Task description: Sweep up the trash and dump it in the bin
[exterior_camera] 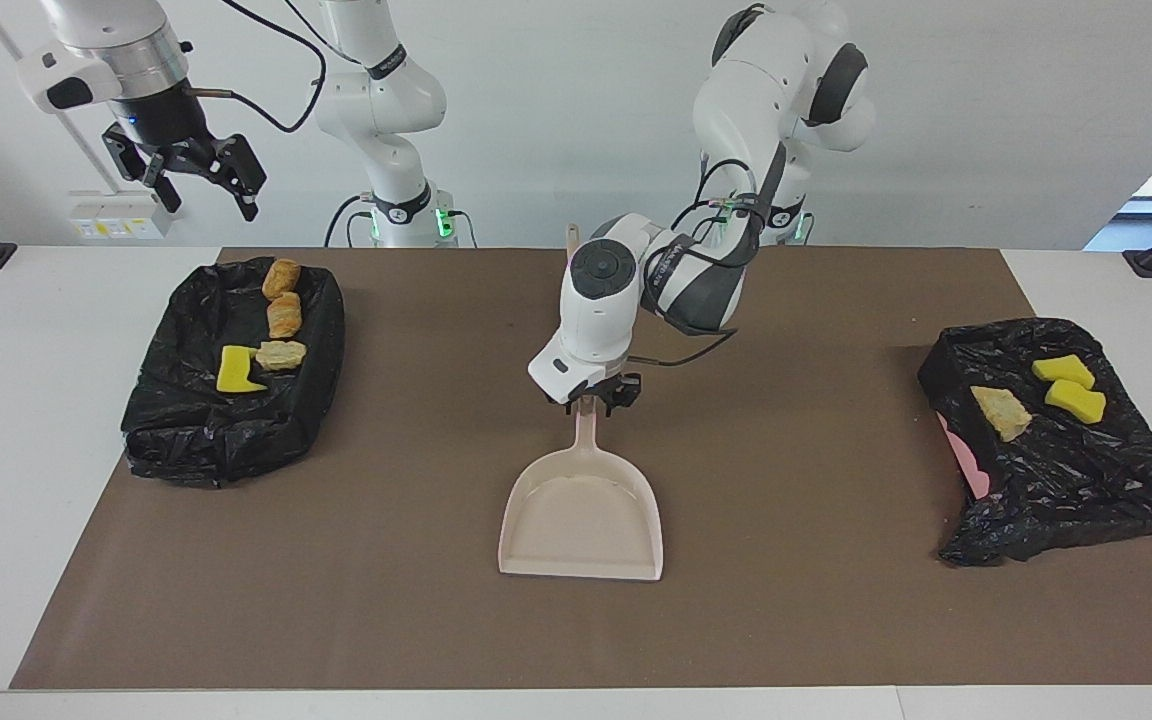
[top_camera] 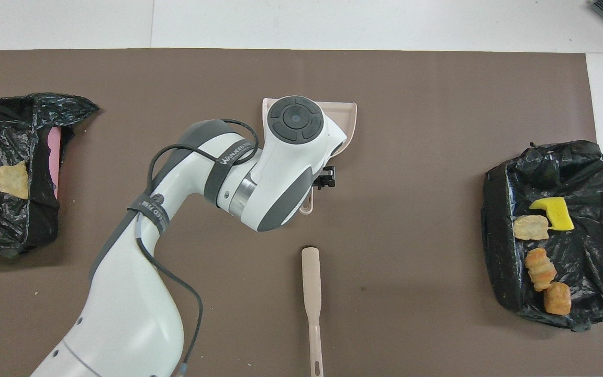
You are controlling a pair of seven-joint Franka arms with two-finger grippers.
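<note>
The beige dustpan (exterior_camera: 581,515) lies flat mid-mat, its mouth pointing away from the robots. My left gripper (exterior_camera: 598,395) stands open just over its handle (top_camera: 306,206), a finger on either side. All visible trash lies in two black-bagged bins. The bin (exterior_camera: 186,440) at the right arm's end holds two bread lumps (exterior_camera: 283,297), a beige chunk (exterior_camera: 281,354) and a yellow sponge (exterior_camera: 236,370). The bin (exterior_camera: 1066,490) at the left arm's end holds a beige chunk (exterior_camera: 1001,412) and two yellow sponges (exterior_camera: 1069,385). My right gripper (exterior_camera: 194,185) waits open and empty, high over its bin.
A beige flat stick (top_camera: 312,298) lies on the brown mat (exterior_camera: 816,600), nearer the robots than the dustpan. The left arm's forearm (top_camera: 139,293) stretches over the mat's middle. White table shows past both bins.
</note>
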